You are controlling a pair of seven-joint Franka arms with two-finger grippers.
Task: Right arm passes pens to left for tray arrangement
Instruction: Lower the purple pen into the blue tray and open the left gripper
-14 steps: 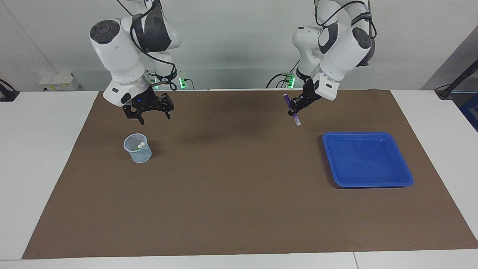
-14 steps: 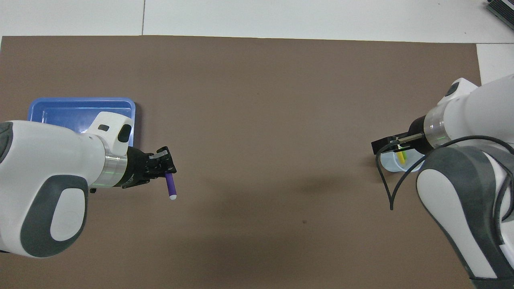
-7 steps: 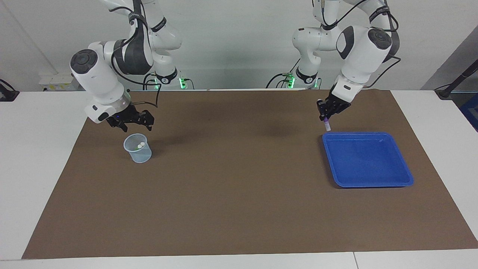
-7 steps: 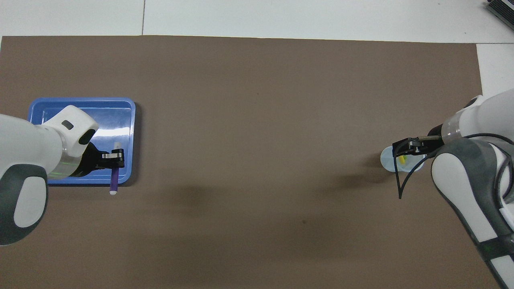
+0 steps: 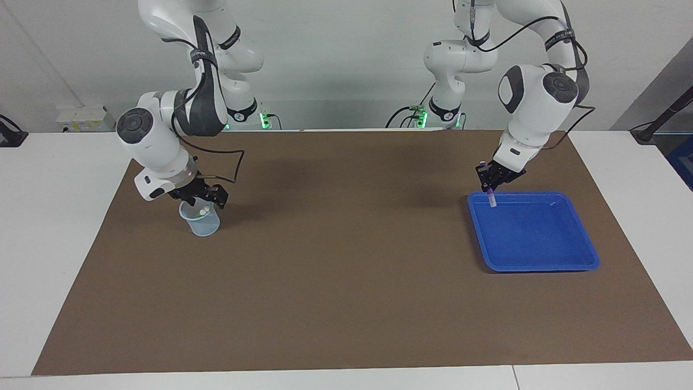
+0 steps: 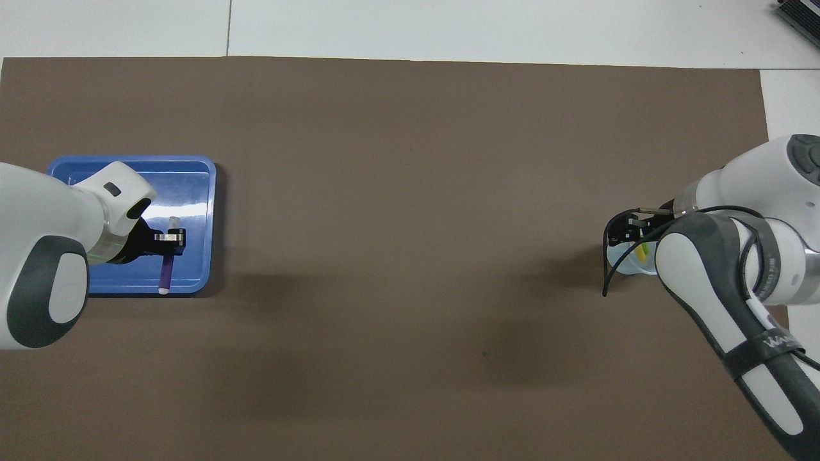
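My left gripper [image 5: 490, 186] is shut on the purple pen [image 5: 492, 198]. It holds the pen nearly level, pale end away from the robots, just over the edge of the blue tray [image 5: 541, 233] nearest the robots. In the overhead view the left gripper [image 6: 168, 238] and the purple pen [image 6: 165, 274] are over the tray [image 6: 192, 186]. My right gripper [image 5: 199, 199] is open at the rim of the pale-blue plastic cup [image 5: 201, 223]. Two pale pen ends [image 5: 202, 209] stick up in the cup. The yellow pen [image 6: 640, 252] shows in the cup [image 6: 624, 264] under the right gripper [image 6: 631, 232]. The green pen is mostly hidden.
A brown mat [image 5: 335, 260] covers the table between the cup, at the right arm's end, and the tray, at the left arm's end. White table [image 5: 59, 216] shows beside the mat. A black cable [image 6: 608, 275] hangs from the right arm next to the cup.
My left gripper carried the purple pen toward the left arm's end and down, from over the mat to over the tray. My right gripper dropped from above the cup to its rim.
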